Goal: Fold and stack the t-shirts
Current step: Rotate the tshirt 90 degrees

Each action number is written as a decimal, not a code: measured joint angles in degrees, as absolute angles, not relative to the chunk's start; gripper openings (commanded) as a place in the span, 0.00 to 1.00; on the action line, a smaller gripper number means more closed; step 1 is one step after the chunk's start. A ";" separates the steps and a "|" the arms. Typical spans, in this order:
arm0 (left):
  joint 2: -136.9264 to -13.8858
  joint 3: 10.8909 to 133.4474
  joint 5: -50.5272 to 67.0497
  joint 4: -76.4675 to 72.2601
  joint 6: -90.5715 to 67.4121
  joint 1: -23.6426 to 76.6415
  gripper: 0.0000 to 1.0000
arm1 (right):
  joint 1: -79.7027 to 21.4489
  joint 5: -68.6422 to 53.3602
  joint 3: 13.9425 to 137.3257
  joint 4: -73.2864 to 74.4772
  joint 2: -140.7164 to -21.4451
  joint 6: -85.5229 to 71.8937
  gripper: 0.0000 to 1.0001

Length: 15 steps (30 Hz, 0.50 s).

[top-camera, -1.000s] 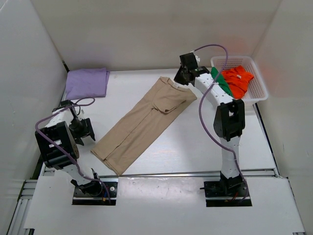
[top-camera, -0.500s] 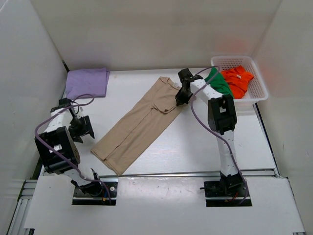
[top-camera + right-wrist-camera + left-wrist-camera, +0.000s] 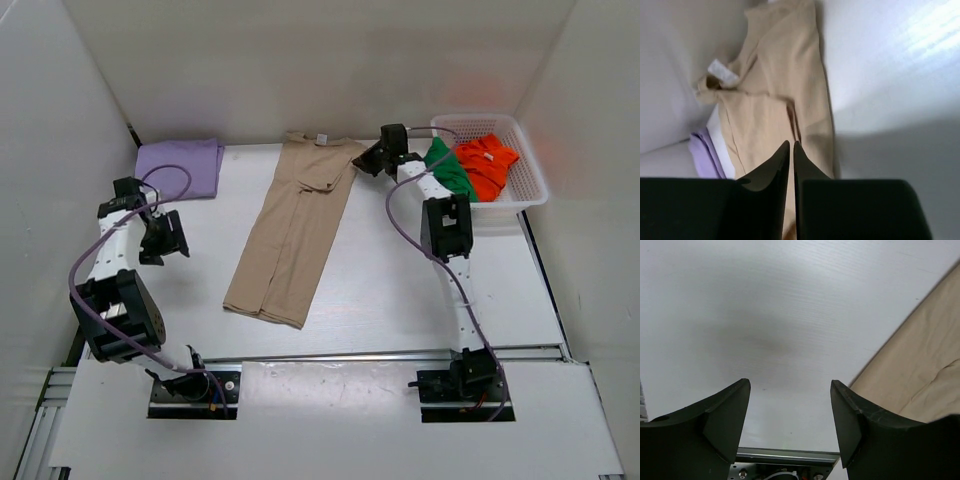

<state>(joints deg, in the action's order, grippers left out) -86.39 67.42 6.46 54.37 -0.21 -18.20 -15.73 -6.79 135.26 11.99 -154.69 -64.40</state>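
Tan t-shirt [image 3: 290, 230] at right jaws, apart from left jaws

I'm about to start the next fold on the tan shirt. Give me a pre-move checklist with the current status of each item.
1. Left gripper open and empty, over bare table: ok.
2. Right gripper free of cloth: ok. Its jaws are almost together and nothing shows between them.
3. Tan t-shirt lying flat as a long strip: not ok. The collar end is rumpled by the back wall.
4. Lavender t-shirt folded and apart from the tan one: ok.
5. Green t-shirt and orange-red t-shirt out of the way in the basket: ok.
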 measured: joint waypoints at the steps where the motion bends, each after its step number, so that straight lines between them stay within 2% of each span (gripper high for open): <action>1: -86.37 67.68 6.46 54.43 -0.21 -17.58 0.76 | -15.64 -6.90 131.76 11.33 -152.00 -62.78 0.17; 2: -86.28 68.03 6.42 54.48 -0.21 -16.80 0.76 | -15.66 -7.11 126.17 10.90 -147.37 -60.29 0.25; 6: -82.91 69.69 5.98 55.13 -0.21 -14.09 0.79 | -17.21 -6.76 103.00 11.79 -123.98 -52.60 0.43; 8: -79.29 71.22 5.61 55.72 -0.12 -13.34 0.90 | -18.33 -5.89 96.68 11.94 -112.42 -48.66 0.52; 9: -76.97 72.18 5.26 55.94 0.08 -13.30 0.93 | -19.05 -5.45 93.93 12.03 -106.69 -46.72 0.59; 10: -74.35 72.95 4.75 55.90 -0.03 -13.41 0.99 | -19.81 -4.91 91.55 12.29 -101.12 -44.64 0.61; 12: -68.82 73.82 3.44 55.79 -0.01 -13.89 0.99 | -21.43 -3.75 87.99 12.71 -91.72 -41.32 0.68; 15: -59.46 73.38 1.83 55.72 -0.01 -15.55 0.99 | -24.34 -2.04 80.27 13.43 -79.77 -37.82 0.71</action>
<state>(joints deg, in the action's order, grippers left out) -59.46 73.38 1.83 55.72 -0.01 -15.55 -24.34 -2.04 80.27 13.43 -79.77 -37.82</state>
